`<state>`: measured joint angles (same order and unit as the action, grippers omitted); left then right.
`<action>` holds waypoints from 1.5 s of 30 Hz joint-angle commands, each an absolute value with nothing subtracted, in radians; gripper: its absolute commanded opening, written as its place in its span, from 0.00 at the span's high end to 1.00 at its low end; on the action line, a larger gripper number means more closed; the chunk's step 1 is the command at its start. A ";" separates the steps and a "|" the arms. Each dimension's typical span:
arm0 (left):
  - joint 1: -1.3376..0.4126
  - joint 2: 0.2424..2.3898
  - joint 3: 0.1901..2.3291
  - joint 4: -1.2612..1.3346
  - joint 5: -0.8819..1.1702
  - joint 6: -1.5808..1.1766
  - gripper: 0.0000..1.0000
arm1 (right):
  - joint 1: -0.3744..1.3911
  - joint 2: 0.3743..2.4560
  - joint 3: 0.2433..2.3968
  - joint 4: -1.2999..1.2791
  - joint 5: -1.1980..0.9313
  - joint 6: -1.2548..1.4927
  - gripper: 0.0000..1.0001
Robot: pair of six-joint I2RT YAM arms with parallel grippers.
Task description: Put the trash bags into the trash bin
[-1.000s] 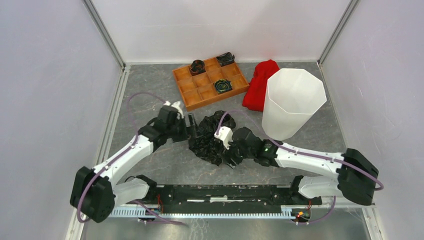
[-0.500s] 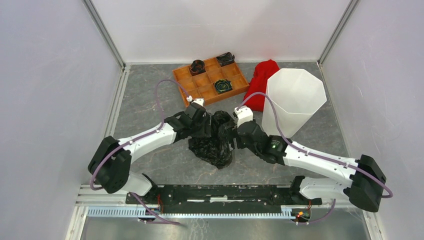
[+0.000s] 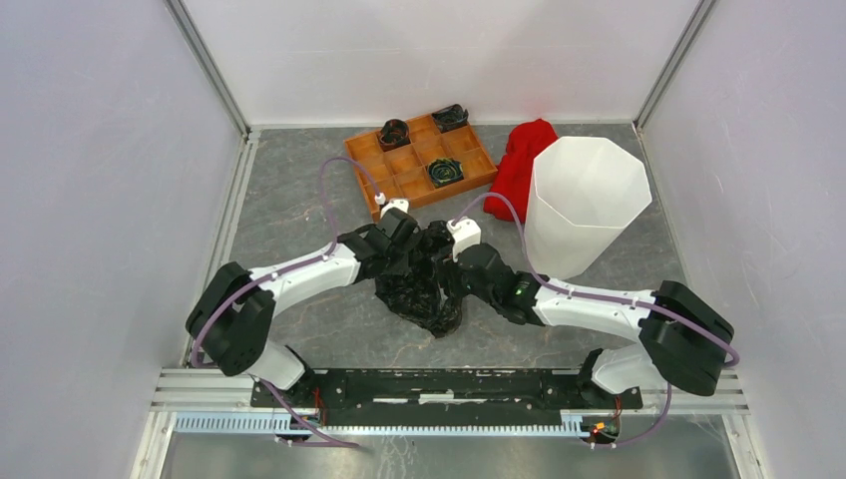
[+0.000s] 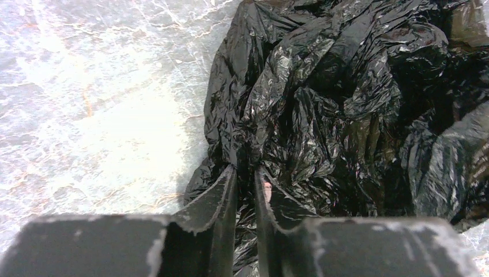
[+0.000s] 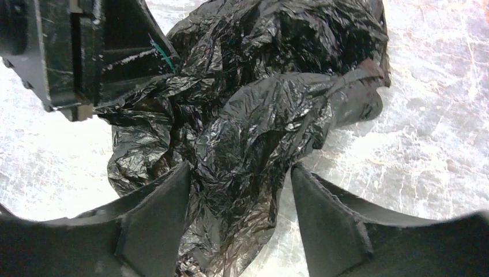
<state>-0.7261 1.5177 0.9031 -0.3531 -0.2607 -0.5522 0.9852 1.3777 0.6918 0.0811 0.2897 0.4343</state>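
Left pincer (image 4: 245, 170) nearly closed, pinching fold of trash bag (image 4: 323, 86). Right pincer (image 5: 239, 173) wide, straddling bag, not gripping. Bag glossy black, crumpled heap on desk (image 3: 299, 190), left of white trash bin (image 3: 584, 200).

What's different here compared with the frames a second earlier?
Both hands closed in on the black bag. The left hand moved right onto it and pinched shut on a fold. The right hand moved up from the bag's near edge and straddles a ridge, open. The white bin, red cloth and orange tray stayed put.

Grey table (image 3: 299, 190), black bag (image 3: 424, 294), bin (image 3: 569, 239), cloth (image 3: 519, 165), tray (image 3: 404, 160)
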 commanded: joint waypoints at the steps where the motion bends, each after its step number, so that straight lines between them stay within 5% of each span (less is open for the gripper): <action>1: -0.729 1.395 0.868 -0.333 -0.322 -0.566 0.79 | 0.977 1.371 0.637 0.284 0.230 0.387 0.37; 3: -0.728 1.316 0.832 -0.317 -0.321 -0.584 0.83 | 0.973 1.378 0.617 0.315 0.213 0.379 0.51; 5: -0.727 1.257 0.805 -0.314 -0.324 -0.599 0.89 | 0.960 1.389 0.611 0.315 0.206 0.388 0.76; 10: -0.724 1.153 0.768 -0.376 -0.415 -0.640 0.98 | 0.945 1.370 0.645 0.181 0.283 0.372 1.00; 18: -0.710 1.028 0.718 -0.496 -0.564 -0.731 0.97 | 0.956 1.239 0.695 -0.137 0.462 0.282 1.00; 25: -0.683 1.071 0.631 -0.509 -0.529 -0.821 0.97 | 0.964 1.212 0.602 -0.171 0.535 0.253 1.00; 34: -0.629 0.984 0.634 -0.573 -0.585 -0.806 0.96 | 0.964 1.213 0.605 -0.174 0.520 0.172 0.89; 45: -0.619 0.949 0.637 -0.477 -0.453 -0.739 0.97 | 0.958 1.241 0.798 -0.191 0.274 -0.041 0.30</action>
